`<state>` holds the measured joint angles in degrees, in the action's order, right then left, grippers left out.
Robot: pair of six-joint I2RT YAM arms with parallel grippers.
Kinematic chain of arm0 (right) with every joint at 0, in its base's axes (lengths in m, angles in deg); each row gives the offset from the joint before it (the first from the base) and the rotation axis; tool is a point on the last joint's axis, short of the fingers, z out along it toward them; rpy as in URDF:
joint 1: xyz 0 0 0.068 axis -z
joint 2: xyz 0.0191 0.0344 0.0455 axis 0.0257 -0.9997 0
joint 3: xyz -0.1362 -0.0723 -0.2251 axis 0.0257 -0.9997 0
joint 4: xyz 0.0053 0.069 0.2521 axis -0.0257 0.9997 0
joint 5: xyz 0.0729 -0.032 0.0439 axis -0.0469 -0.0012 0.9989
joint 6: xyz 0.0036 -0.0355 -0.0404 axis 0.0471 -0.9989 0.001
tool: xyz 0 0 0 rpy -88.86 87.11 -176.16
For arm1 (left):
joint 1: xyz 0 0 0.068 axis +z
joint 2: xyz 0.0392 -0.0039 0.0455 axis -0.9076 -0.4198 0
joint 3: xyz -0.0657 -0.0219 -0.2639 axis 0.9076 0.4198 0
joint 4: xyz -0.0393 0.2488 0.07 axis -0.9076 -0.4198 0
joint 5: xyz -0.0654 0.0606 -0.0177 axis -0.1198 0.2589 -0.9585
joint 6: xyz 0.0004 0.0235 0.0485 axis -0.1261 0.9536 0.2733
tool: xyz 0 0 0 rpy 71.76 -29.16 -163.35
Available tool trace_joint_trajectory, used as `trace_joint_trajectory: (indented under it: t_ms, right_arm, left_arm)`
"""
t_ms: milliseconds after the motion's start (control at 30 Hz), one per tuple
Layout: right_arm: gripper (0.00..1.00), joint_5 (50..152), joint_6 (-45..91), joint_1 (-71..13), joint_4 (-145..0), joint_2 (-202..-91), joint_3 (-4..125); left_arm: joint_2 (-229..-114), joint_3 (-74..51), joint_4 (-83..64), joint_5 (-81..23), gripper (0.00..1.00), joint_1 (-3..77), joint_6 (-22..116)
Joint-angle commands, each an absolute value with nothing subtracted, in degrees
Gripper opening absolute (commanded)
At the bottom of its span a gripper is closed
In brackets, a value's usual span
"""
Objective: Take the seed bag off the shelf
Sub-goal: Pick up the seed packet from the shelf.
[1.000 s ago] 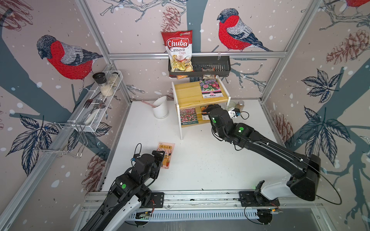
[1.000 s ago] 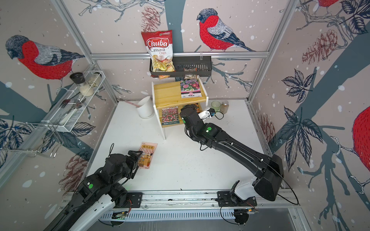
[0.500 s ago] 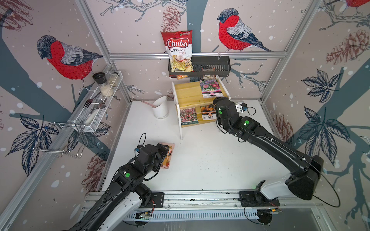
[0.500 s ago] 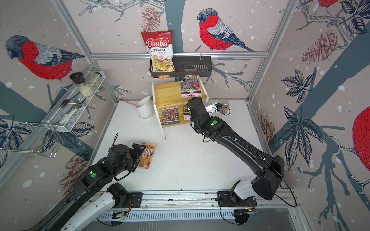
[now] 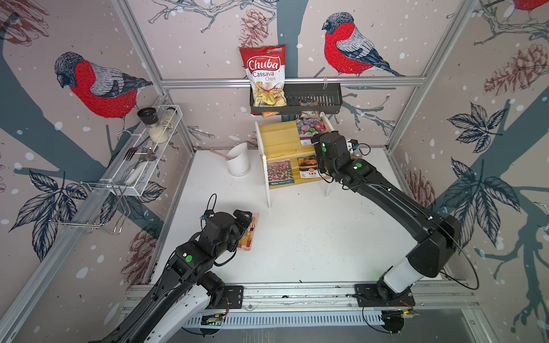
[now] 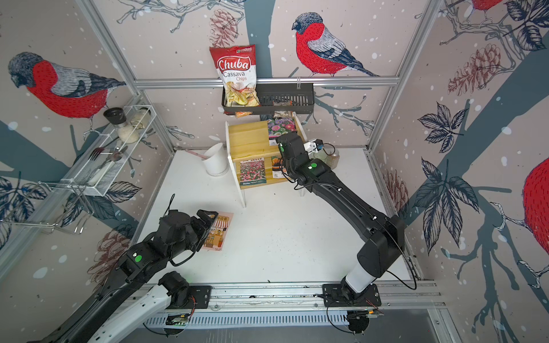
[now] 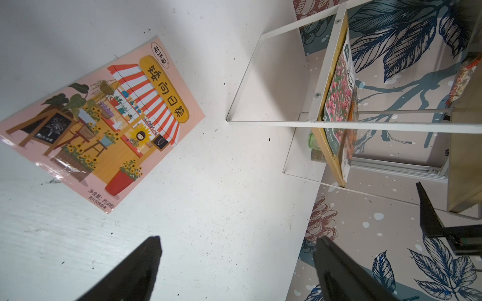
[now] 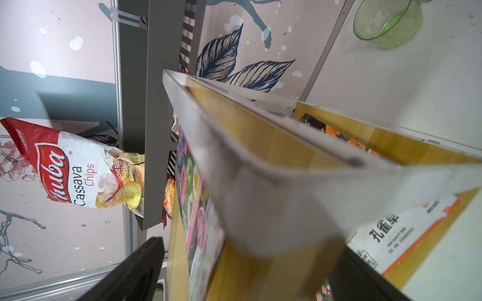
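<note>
One seed bag [image 5: 311,130] atop shelf [image 5: 277,139], beside spread right claw [image 8: 249,247]

"Chuba Cassava Chips" on chip bag [image 5: 265,75], "矮向日葵" on pink seed packet [image 7: 99,125], "孔雀草" on orange-edged seed packet [image 8: 391,230]

Black left arm [image 5: 205,237], right arm [image 5: 386,193]; white base links, green dots, looping cables.

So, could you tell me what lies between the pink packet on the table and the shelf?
Bare table only, from pink packet to shelf, in the left wrist view.
</note>
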<state>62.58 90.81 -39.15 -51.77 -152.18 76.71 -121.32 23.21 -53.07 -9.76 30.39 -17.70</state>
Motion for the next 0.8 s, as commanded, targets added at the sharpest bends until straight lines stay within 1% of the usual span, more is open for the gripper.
trace_joint_trajectory:
  t_ms: [0, 100, 267, 533, 767]
  right_arm:
    - [1.0, 64.1, 89.8, -39.3, -52.0, -153.9, 78.5]
    - [1.0, 64.0, 89.9, -39.1, -51.6, -155.3, 79.8]
    - [1.0, 64.2, 90.8, -39.2, -46.7, -157.8, 83.1]
    - [1.0, 64.2, 92.3, -41.3, -42.5, -157.4, 82.0]
    - [0.97, 64.8, 93.2, -42.5, -42.0, -156.0, 78.9]
  left_arm:
    - [-120.7, 23.6, -53.8, -8.4, 0.95, 30.5, -17.5]
    - [-120.5, 23.9, -53.6, -8.4, 0.95, 30.5, -17.7]
    - [-120.6, 24.5, -52.6, -8.5, 0.95, 30.5, -17.9]
    - [-119.6, 25.6, -52.8, -8.5, 0.95, 30.6, -18.7]
    - [-117.7, 26.6, -53.2, -8.4, 0.95, 30.6, -19.9]
